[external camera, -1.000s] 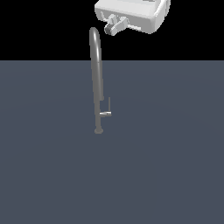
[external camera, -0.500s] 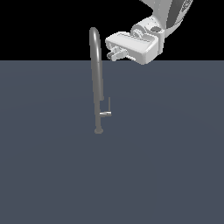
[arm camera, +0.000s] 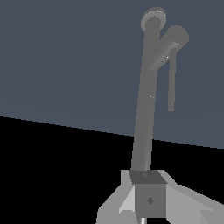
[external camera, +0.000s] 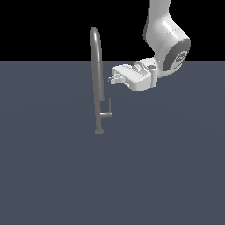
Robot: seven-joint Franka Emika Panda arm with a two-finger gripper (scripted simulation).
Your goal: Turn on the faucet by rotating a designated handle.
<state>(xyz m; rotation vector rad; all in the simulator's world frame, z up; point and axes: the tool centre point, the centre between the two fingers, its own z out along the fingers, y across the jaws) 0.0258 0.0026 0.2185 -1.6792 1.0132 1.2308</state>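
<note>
Gripper (external camera: pixel 112 79) white, carried on the white arm (external camera: pixel 165 39) that comes in from the top of the exterior view, on that view's right. Fingertips point toward the faucet (external camera: pixel 96 79), on the exterior view's right side of the pipe, just beside it at about mid-height. Contact with the pipe: cannot tell. Jaw spacing: cannot tell; exterior view shows the fingers only as a small cluster, and the wrist view shows only grey gripper parts at the frame edge, no readable gap. Nothing seen held.

Faucet: tall slim grey gooseneck, upright on the dark grey floor (external camera: pixel 167 176), arched top against the black background, small round base low on the pipe.

Handle (external camera: pixel 107 110): short stub off the lower pipe toward the exterior view's right, ending in a thin rod that stands upward. It sits below the gripper, apart from it, untouched.

Wrist view: pipe (arm camera: pixel 144 113) runs lengthwise away from the camera to its round base; stub and rod of the handle (arm camera: pixel 172 70) beside it near the base
</note>
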